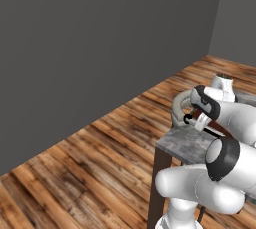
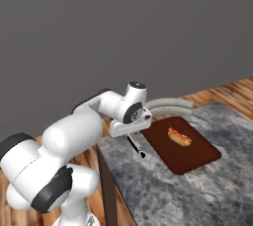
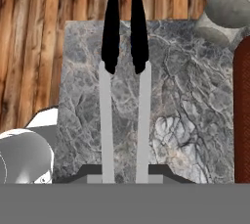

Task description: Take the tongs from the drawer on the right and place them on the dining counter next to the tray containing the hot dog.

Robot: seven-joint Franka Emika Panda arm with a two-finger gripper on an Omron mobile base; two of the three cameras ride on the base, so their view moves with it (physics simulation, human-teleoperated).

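even, soft rendered light with no glare; the grey wall (image 1: pixel 100 48) is dim and flat. faint shading lies under the arm on the surface (image 2: pixel 207 190). edges look slightly soft and pixelated.

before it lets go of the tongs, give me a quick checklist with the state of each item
1. Tongs held in the tool: ok, jaws shut on the two arms.
2. Tongs over the dining counter, not the floor: ok.
3. Tray close beside the drop spot: ok, its edge lies just to one side of the tool.
4. Hot dog on the tray: ok.
5. Landing spot free of other things: ok, bare stone under the tongs.
6. Tongs low enough to release without a drop: cannot tell.
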